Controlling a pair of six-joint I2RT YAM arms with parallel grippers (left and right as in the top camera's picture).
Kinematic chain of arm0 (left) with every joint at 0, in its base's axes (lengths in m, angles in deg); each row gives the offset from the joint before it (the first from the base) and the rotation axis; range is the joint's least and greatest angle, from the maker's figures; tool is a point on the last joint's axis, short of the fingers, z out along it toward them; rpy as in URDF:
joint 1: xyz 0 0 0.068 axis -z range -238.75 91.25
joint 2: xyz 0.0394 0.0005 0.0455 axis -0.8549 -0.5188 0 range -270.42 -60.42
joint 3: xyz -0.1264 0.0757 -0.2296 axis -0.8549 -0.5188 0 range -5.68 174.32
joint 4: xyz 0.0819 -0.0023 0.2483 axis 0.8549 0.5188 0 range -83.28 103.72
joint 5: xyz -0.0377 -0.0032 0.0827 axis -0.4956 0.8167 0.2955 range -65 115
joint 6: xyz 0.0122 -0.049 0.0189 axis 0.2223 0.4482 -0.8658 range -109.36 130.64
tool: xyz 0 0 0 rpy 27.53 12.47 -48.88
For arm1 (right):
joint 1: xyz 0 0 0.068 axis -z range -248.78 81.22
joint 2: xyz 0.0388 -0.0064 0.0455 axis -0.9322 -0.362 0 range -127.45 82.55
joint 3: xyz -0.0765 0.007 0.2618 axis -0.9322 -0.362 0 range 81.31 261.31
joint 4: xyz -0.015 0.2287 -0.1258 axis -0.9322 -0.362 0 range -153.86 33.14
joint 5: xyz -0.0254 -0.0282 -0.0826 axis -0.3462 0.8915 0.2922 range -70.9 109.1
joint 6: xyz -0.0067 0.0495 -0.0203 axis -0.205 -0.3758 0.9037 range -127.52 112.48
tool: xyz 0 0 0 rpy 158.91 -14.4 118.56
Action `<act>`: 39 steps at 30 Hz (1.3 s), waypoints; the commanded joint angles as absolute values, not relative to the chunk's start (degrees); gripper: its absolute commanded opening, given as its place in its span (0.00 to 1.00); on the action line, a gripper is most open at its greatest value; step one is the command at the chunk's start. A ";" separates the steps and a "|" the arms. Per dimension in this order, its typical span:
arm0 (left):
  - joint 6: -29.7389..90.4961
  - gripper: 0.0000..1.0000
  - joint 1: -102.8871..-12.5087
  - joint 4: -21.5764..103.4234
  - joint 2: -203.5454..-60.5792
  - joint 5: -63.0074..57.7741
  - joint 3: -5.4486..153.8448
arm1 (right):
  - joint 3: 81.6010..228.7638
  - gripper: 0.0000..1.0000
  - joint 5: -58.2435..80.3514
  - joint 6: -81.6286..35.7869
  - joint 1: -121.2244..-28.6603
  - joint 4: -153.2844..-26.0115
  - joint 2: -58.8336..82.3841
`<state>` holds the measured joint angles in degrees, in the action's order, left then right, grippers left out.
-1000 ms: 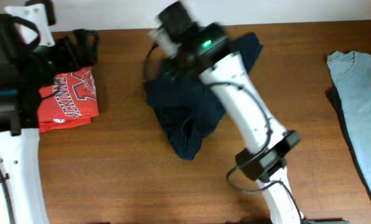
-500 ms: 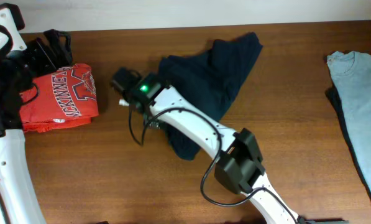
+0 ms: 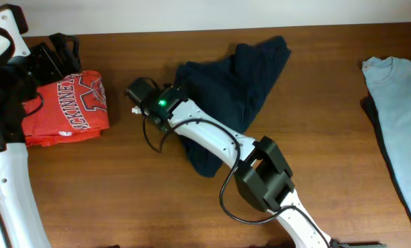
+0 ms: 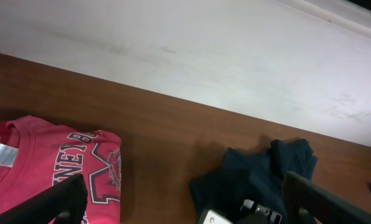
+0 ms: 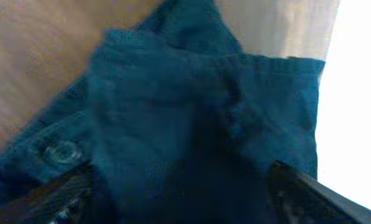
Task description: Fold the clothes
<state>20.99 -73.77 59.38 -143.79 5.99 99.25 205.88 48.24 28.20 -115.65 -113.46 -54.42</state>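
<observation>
The dark navy garment (image 3: 243,79) lies crumpled at the table's back middle, with one tail reaching toward the front (image 3: 205,162). It also shows in the left wrist view (image 4: 253,180) and fills the right wrist view (image 5: 191,106). My right wrist (image 3: 160,103) is low at the garment's left edge. My right gripper (image 5: 179,186) is open, with fabric between its wide-apart fingers, not pinched. My left gripper (image 3: 54,58) is at the far left above the red shirt; in its own view (image 4: 182,190) it is open and empty.
A folded red shirt with white lettering (image 3: 67,107) lies at the left, also in the left wrist view (image 4: 42,162). A pale grey-blue T-shirt (image 3: 398,103) lies at the right edge. A white wall (image 4: 204,56) borders the wooden table (image 3: 122,193) at the back.
My right arm swung down from above the garment to its left edge. The garment still lies spread toward the back right. My left arm shifted a little to the left.
</observation>
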 commanded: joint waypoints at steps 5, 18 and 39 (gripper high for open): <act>21.30 0.99 -73.93 59.29 -143.99 6.41 99.38 | 205.70 0.45 49.80 30.19 -110.95 -113.00 -53.76; 21.32 0.99 -73.86 60.43 -145.73 6.37 99.38 | 227.71 0.04 61.60 12.53 -107.48 -117.96 -53.46; 21.25 0.99 -69.38 60.76 -148.86 4.88 99.38 | 249.81 0.04 11.04 -22.42 -60.75 -154.20 -53.65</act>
<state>20.99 -70.28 60.87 -148.16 5.51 99.25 249.57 20.38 -20.04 -64.75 -153.83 -54.48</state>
